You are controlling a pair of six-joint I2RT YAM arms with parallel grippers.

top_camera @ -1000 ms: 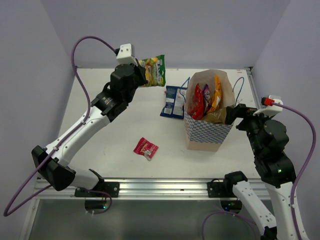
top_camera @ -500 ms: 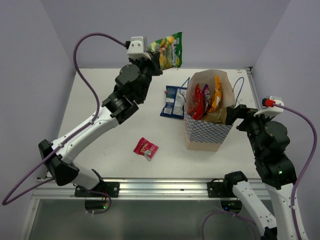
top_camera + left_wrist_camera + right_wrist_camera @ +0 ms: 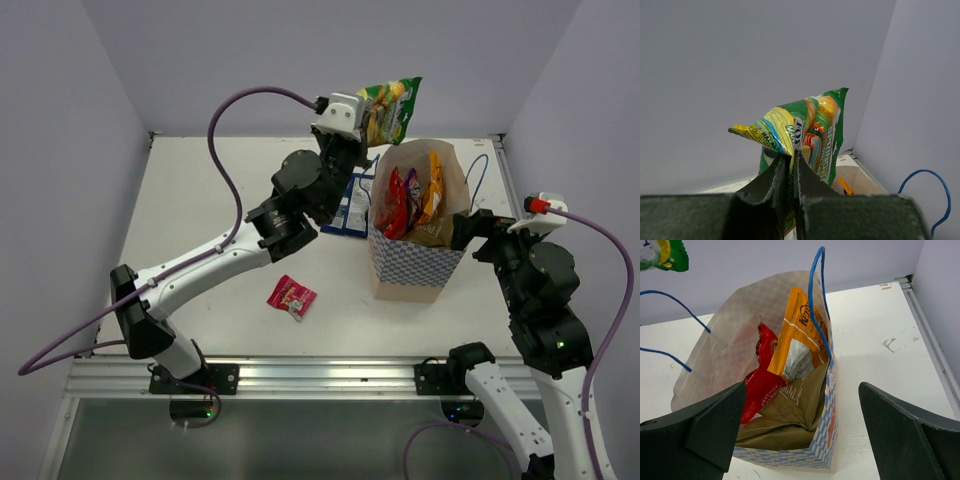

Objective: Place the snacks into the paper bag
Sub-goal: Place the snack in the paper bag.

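Currently left fingers (image 3: pixel 775 180) pinched the yellow-green packet (image 3: pixel 392 108) high beside the paper bag's (image 3: pixel 410 270) far rim; early release risked a miss; right fingers (image 3: pixel 705 435) stood spread beside it.

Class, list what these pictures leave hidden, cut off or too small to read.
Top view: dark blue packet is partly covered by the left arm.
Right wrist: yellow-green packet is cut by the top edge.
Top view: pink-red packet, print too small.
Right wrist: paper bag bottom hidden under packets.
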